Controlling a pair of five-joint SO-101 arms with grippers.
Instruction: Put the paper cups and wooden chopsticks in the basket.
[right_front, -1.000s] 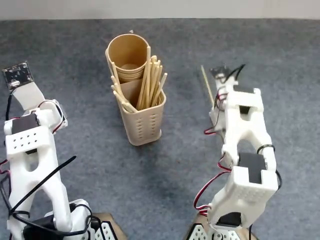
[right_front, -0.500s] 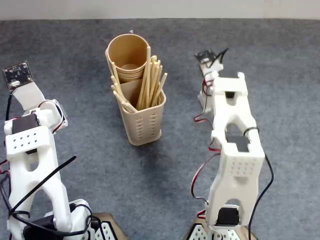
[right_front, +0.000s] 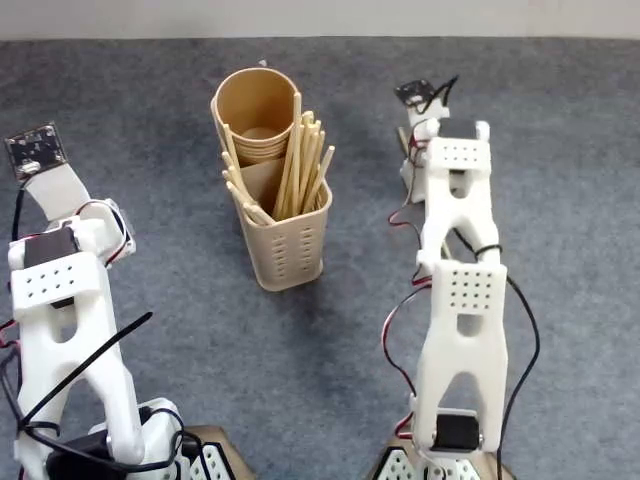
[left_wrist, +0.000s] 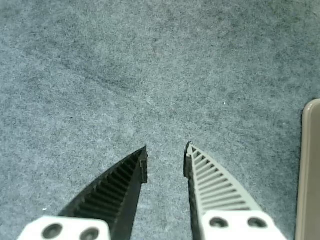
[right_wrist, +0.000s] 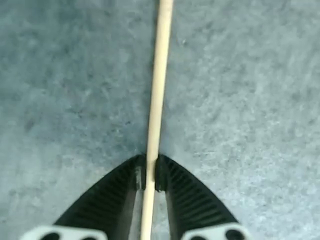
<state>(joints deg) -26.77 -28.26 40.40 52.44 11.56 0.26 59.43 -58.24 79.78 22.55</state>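
A beige perforated basket (right_front: 290, 255) stands in the middle of the grey carpet. Stacked paper cups (right_front: 255, 105) and a bundle of wooden chopsticks (right_front: 305, 165) stand upright in it. One loose chopstick (right_wrist: 160, 75) lies on the carpet, and my right gripper (right_wrist: 150, 172) is closing on it around its middle. In the high view the right arm (right_front: 455, 200) stretches out to the right of the basket and covers that chopstick. My left gripper (left_wrist: 166, 162) hangs open over bare carpet, holding nothing, with the basket's edge (left_wrist: 311, 170) beside it.
The left arm (right_front: 60, 280) stands at the left side, well apart from the basket. Grey carpet (right_front: 160, 120) covers the whole work area, with free room around the basket on all sides.
The right arm has swung left toward the basket and stretched forward over the loose chopstick, which it now covers in the high view. The left arm has kept still.
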